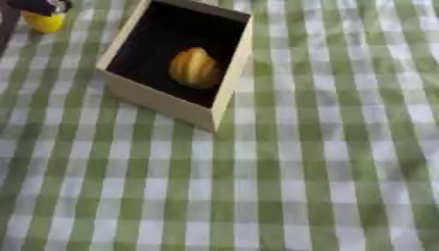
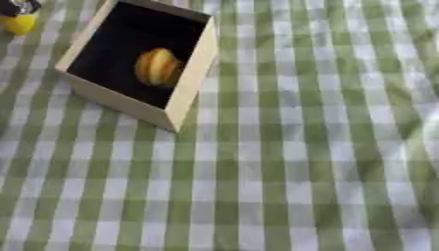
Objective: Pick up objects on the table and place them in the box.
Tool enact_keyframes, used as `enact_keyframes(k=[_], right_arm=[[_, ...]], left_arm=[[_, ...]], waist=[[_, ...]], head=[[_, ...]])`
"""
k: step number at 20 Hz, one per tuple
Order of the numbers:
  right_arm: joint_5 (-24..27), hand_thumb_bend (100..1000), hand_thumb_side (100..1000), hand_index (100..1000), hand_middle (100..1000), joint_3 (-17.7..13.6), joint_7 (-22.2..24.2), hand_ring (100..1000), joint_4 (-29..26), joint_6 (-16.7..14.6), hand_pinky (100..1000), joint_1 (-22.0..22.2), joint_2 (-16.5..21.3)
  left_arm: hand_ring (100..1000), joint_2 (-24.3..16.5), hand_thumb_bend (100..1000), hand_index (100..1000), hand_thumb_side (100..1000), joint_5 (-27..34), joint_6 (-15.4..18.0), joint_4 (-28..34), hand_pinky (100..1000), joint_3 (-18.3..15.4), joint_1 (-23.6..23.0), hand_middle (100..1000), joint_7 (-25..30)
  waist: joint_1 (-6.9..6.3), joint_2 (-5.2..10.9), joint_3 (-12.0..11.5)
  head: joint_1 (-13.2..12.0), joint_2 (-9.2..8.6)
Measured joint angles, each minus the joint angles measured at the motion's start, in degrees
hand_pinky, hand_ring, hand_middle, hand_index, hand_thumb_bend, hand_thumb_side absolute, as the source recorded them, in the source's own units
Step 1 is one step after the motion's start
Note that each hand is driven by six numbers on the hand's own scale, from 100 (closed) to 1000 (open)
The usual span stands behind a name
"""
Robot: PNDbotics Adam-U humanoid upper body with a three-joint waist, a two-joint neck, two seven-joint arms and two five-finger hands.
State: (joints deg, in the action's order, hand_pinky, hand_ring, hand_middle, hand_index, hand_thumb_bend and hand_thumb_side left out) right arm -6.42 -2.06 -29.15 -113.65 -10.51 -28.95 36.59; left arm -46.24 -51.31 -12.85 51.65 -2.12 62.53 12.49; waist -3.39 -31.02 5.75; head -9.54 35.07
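Box sits open on the checked cloth, an orange ridged object already inside. Beyond its far left corner, my left hand covers a yellow object; finger state unclear.

Soft, even daylight; both views blurry, box interior in deep shadow

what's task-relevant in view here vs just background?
Task things:
- box, pale walls, dark inside
- ridged yellow-orange object, already lying in the box
- small yellow object at top left, outside the box, under the dark left hand

Background:
- green-and-white checked cloth covering the table
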Motion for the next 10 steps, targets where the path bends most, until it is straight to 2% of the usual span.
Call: enact_keyframes(k=[4, 10], right_arm=[[0.34, 109, 921, 774, 749, 0.01, 0.03, 820, 0.0, 0.03, 882, -0.29, 0.07], [0.77, 108, 921, 773, 747, 0.0, -0.06, 818, 0.0, -0.06, 882, -0.3, 0.48]], left_arm=[[894, -1.02, 488, 925, 378, 1.15, -0.46, 0.26, 830, -0.29, -0.01, 836, -0.37], [890, -1.38, 450, 912, 360, 1.32, -1.46, -0.58, 818, -0.44, -0.03, 824, 0.84]], waist=[[0.01, -1.07, -0.14], [0.19, -1.81, -0.13]], head=[[-0.68, -0.48], [-3.67, -0.64]])
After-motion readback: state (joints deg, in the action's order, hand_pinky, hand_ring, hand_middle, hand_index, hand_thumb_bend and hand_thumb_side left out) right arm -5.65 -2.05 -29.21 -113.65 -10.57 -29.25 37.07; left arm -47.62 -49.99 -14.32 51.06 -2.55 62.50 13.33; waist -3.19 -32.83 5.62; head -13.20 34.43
